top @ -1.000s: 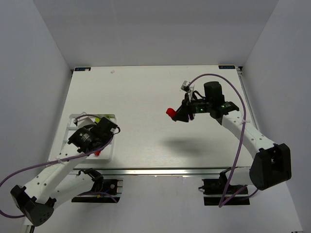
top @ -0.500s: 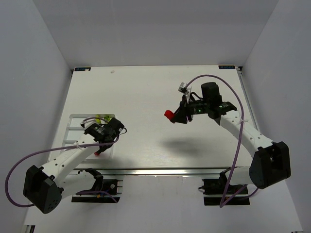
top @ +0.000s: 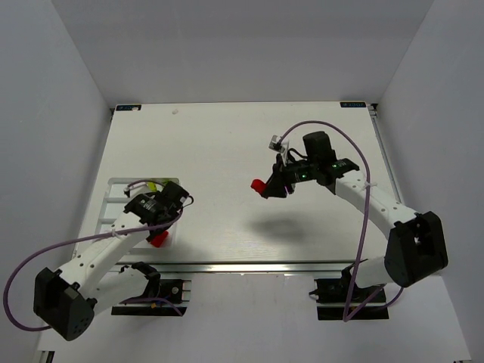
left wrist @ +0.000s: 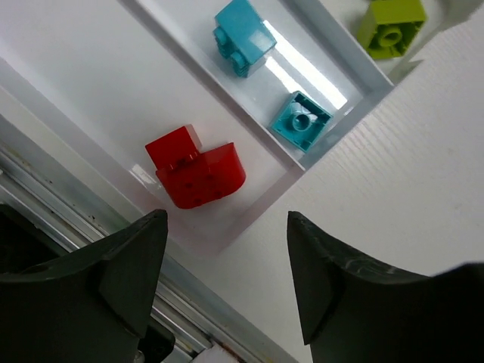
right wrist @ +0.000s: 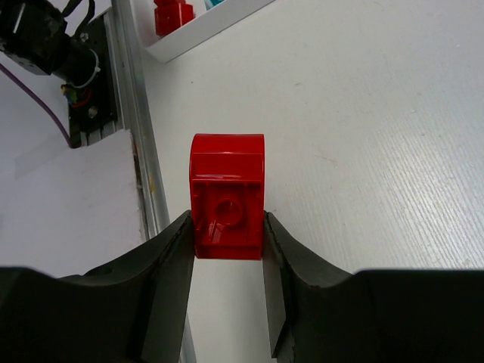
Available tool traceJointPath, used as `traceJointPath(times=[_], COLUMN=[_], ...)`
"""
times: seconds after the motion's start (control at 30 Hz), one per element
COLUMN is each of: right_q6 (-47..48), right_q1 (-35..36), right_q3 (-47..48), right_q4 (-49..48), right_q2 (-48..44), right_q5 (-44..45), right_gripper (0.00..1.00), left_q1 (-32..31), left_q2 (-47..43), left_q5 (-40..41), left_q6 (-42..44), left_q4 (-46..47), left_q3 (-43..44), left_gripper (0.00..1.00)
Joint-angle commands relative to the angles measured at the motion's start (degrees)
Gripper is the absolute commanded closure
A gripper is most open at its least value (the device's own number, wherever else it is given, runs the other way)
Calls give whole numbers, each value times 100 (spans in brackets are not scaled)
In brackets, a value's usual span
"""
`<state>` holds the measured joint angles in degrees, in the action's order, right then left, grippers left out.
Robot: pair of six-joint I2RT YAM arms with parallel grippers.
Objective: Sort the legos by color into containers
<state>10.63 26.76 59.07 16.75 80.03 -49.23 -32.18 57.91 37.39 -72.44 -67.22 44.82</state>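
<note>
the right hand (right wrist: 227, 231) has carried its load further left over the white counter (right wrist: 378, 151) than a second ago, its fingers clamped on a red rounded plastic lego brick (right wrist: 227, 193) held off the surface. the left hand (left wrist: 227, 257), spread wide and empty, has come down lower over the shallow white divided plastic tray (left wrist: 83, 83). there a second red rounded brick (left wrist: 197, 170) lies in the near compartment, two cyan bricks (left wrist: 243, 36) in the next, and a yellow-green brick (left wrist: 389, 26) beyond. from above, the left arm hides much of the tray.
</note>
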Motion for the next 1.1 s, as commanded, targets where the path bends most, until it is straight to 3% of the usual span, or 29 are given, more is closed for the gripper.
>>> traceJointPath(times=[0.0, 0.1, 0.13, 0.2, 0.23, 0.33, 0.37, 0.5, 0.6, 0.73, 0.83, 0.93, 1.03, 1.07], right_q6=[403, 939, 1028, 1081, 1046, 810, 722, 371, 72, -219, -342, -474, -527, -536], right_q1=[232, 750, 1152, 1436, 1663, 2147, 2305, 2946, 3385, 3835, 4029, 4117, 4135, 4135], right_q3=[175, 631, 815, 1419, 1632, 2581, 2836, 4407, 5077, 6490, 6889, 6829, 6671, 6653], right_q4=[108, 538, 774, 899, 900, 865, 873, 1023, 988, 1172, 1068, 813, 751, 759], right_q2=[118, 618, 993, 1408, 1793, 2566, 2770, 3946, 4476, 5450, 5830, 5875, 5884, 5893], right_q5=[-217, -114, -8, 316, 440, 756, 905, 1108, 1363, 1916, 2312, 2594, 2691, 2691], right_gripper=[100, 100, 100, 100, 100, 100, 100, 100, 100, 100, 100, 88, 67, 54], left_q1=[-15, -69, -69, -69, -69, -69, -69, -69, -69, -16, -16, -16, -16, -16], left_q2=[-385, -1200, -1830, -2509, -3261, -4215, -4688, -5027, -4807, -4719, -4754, -4833, -4973, -5000], left_q5=[-117, -721, -941, -1197, -1251, -1514, -1602, -2400, -2701, -3079, -3106, -3132, -3115, -3106], left_q6=[755, 2228, 2557, 3156, 3297, 3851, 4009, 4282, 4467, 4616, 4599, 4555, 4511, 4494], left_q4=[252, 1138, 1393, 2088, 2517, 3108, 3388, 3462, 3374, 3505, 3479, 3409, 3374, 3373], left_q3=[413, 668, 677, 625, 590, 362, 300, 273, 405, 589, 625, 625, 598, 590], left_gripper=[26, 89, 100, 100, 100, 77, 59, 18, 10, 8, 8, 8, 8, 7])
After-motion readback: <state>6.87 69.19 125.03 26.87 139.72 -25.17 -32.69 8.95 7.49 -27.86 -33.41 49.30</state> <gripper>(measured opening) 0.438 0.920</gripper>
